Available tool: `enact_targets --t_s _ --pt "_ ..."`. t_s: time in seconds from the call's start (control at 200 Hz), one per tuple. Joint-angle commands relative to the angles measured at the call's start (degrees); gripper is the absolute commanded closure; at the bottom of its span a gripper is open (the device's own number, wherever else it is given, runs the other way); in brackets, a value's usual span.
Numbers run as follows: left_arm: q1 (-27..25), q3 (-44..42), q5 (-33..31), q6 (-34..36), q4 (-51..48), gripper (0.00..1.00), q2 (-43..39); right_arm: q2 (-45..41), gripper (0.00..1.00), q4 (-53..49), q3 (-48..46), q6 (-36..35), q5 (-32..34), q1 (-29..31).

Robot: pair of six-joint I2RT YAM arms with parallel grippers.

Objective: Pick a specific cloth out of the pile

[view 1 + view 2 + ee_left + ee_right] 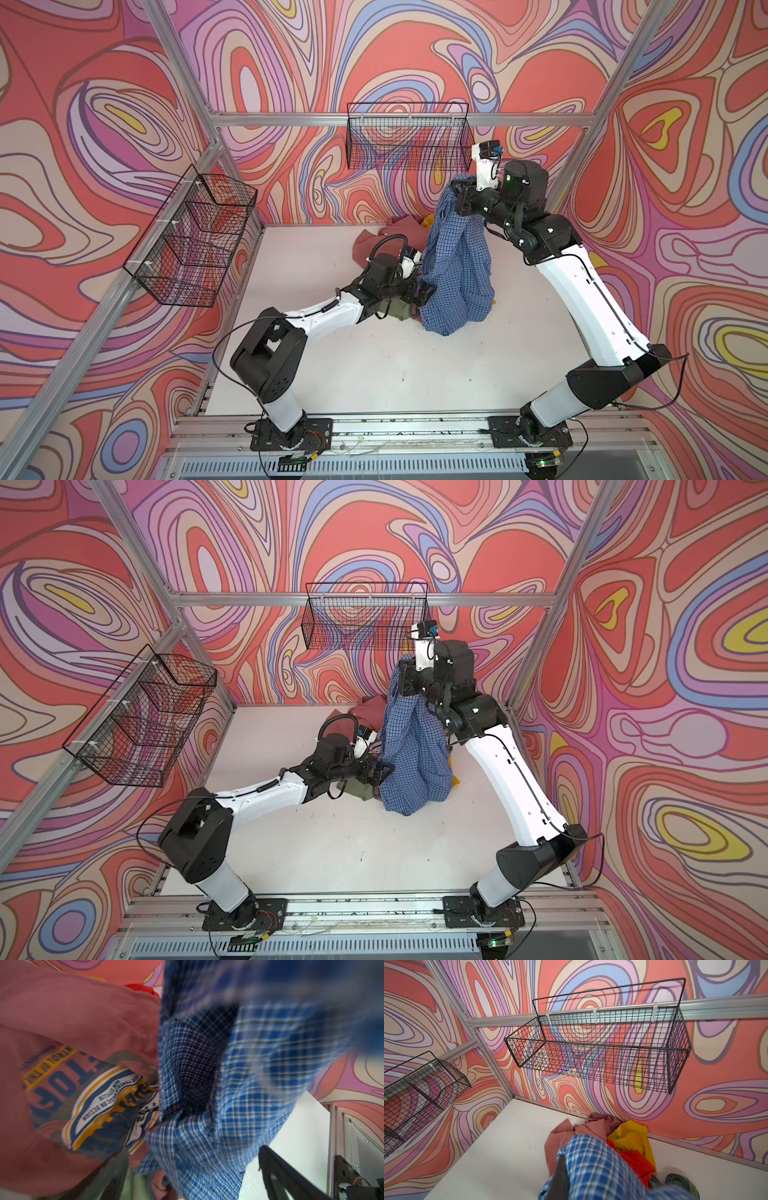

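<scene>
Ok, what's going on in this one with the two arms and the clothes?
The right gripper is shut on the blue checked shirt and holds its top high, near the back wire basket. The shirt hangs in a long drape, its lower end seemingly down on the table by the pile. The left gripper is open and low beside that lower part, next to the pink T-shirt and olive garment, gripping nothing.
</scene>
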Motion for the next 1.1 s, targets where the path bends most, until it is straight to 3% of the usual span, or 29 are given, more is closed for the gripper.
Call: enact_targets --t_s 0.0,0.13,0.225,0.416,0.441,0.486,0.726,1.097 --pt "-0.97 3.04 2.3 1.0 3.87 0.0 2.98 -2.67 1.0 1.93 -0.15 0.8 -1.29 -0.7" --pt "-2.29 6.1 4.52 -0.13 6.37 0.0 6.67 -3.0 1.0 1.86 -0.61 1.39 -1.96 -1.15" --pt "-3.0 7.22 6.66 -2.96 12.21 0.08 8.7 -3.06 1.0 2.19 -1.19 1.7 -2.02 -1.4" --pt "-3.2 9.74 7.42 -7.74 20.61 0.65 10.09 -4.74 1.0 2.54 -4.76 2.66 -1.81 -2.24" --pt "-3.16 10.09 7.4 -7.74 20.93 0.74 9.87 -5.17 1.0 2.67 -5.42 2.77 -1.64 -2.37" --pt "-3.2 10.77 7.4 -7.54 21.14 1.0 9.39 -6.0 1.0 2.74 -6.59 2.95 -1.27 -2.69" --pt "-3.2 11.76 6.17 -11.49 23.55 1.0 3.13 -11.31 1.0 1.13 -10.54 2.63 1.59 -5.86" --pt "-5.52 20.63 2.46 -11.41 14.9 1.0 -7.16 -13.87 1.0 -2.57 -12.59 1.13 0.55 -6.92"
